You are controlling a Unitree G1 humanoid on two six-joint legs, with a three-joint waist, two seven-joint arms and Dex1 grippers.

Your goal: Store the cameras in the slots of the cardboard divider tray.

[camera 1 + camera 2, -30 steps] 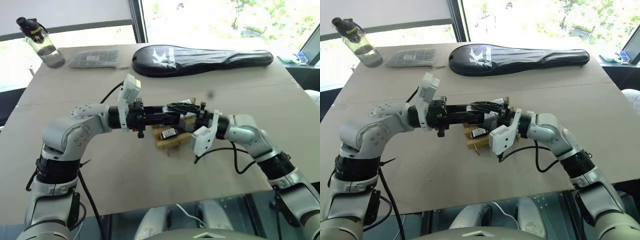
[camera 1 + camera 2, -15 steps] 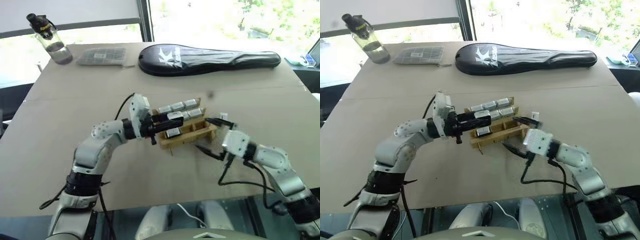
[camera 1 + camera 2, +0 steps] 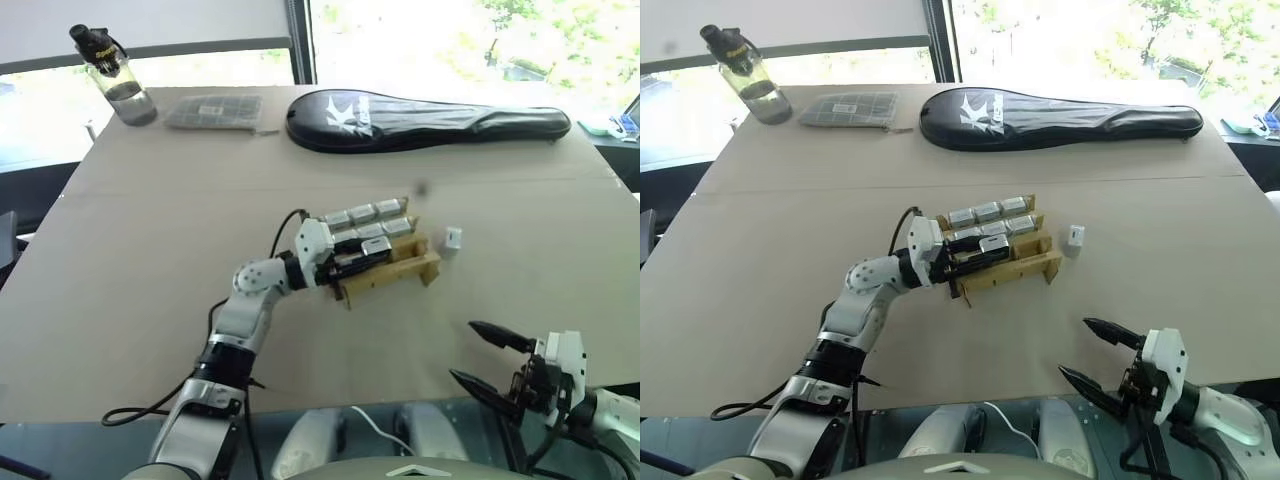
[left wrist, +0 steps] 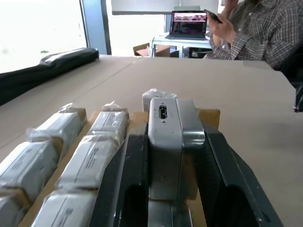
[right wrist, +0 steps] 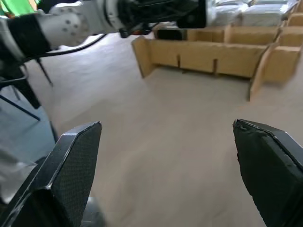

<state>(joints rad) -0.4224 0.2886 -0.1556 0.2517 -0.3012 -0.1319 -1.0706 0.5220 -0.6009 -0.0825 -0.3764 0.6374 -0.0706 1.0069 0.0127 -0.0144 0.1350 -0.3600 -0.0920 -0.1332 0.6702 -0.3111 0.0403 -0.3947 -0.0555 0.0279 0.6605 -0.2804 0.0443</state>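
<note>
The left gripper [image 3: 362, 262] reaches level over the near row of the cardboard divider tray [image 3: 400, 272], its two black fingers [image 4: 124, 175] pinched on a silver camera [image 4: 164, 137]. In the left wrist view that held camera stands between the fingers with a small port on its end face, directly above the tray's cardboard.

On the window side of the held camera, two rows of wrapped cameras [image 3: 362, 214] lie seated in the tray's slots; three units are countable in the far row, and the middle row [image 3: 372, 231] lies just beside the left gripper's fingers. How many of the near-row slots are filled cannot be told.

One loose camera [image 3: 453, 238] sits on the table [image 3: 150, 250], just past the tray's end opposite the left gripper and apart from the tray.

The right gripper [image 3: 489, 359] hangs at the table's near edge, well apart from the tray, with its fingers [image 5: 71, 156] spread wide and nothing between them. In the right wrist view the tray's near cardboard wall [image 5: 208, 56] lies ahead of it.

Along the table's far edge lie a black racket case [image 3: 430, 117], a flat grey gridded packet [image 3: 213, 110] and a water bottle [image 3: 118, 88].
</note>
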